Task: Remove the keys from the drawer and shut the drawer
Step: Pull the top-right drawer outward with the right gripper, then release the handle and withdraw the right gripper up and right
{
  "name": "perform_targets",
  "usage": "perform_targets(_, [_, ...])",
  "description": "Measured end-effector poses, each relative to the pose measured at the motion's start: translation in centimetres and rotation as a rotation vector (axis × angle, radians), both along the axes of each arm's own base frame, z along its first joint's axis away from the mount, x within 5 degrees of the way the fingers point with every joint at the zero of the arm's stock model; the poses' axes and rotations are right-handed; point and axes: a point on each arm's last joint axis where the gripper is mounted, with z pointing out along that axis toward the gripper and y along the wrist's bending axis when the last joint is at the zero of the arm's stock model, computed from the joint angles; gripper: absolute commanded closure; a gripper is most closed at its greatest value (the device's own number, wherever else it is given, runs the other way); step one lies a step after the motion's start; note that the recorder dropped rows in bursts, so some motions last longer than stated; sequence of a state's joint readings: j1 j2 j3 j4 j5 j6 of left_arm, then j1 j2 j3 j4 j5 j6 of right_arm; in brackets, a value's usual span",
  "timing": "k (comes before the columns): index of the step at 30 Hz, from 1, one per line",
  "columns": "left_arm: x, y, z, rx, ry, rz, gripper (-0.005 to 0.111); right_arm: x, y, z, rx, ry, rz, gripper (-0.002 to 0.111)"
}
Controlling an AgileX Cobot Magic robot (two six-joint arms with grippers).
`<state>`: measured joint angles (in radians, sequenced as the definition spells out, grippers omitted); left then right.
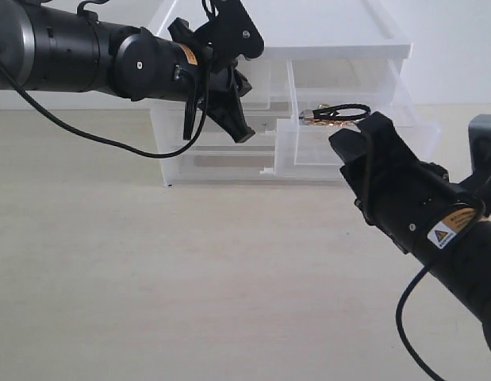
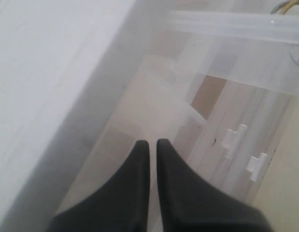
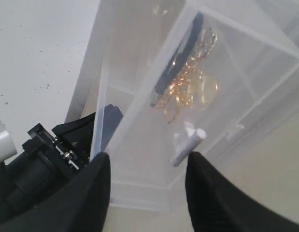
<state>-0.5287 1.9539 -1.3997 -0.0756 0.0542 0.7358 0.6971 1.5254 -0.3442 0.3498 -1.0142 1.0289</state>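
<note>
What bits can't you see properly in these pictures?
- Exterior view: the keys are too small to count.
- Right wrist view: the cloudy plastic of the drawer blurs them.
- Left wrist view: the left gripper shows only its tips, cut off by the bottom edge. The drawer unit is blurred and cut off too.

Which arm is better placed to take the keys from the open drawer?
The right. The right gripper is open, facing the drawer front, keys just behind it; the left gripper is shut, off to the side.
</note>
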Motion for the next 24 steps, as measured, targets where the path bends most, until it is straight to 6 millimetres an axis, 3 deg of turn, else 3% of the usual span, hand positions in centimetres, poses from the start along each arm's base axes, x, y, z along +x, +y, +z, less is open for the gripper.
perform_targets(14, [0.0,0.0,0.0,0.0,-0.001,0.0,0.103,-1.9,-1.6,-0.1,-0.007,-0.005,0.003,0.066])
perform_targets(16, [0.0,0.0,0.0,0.0,-0.001,0.0,0.103,-2.3,-1.8,0.0,-0.006,-0.011,0.007,0.071])
perform_targets(24, [0.0,0.0,0.0,0.0,-0.001,0.0,0.103,-4.7,-3.5,1.5,-0.016,-0.139,0.043,0.108])
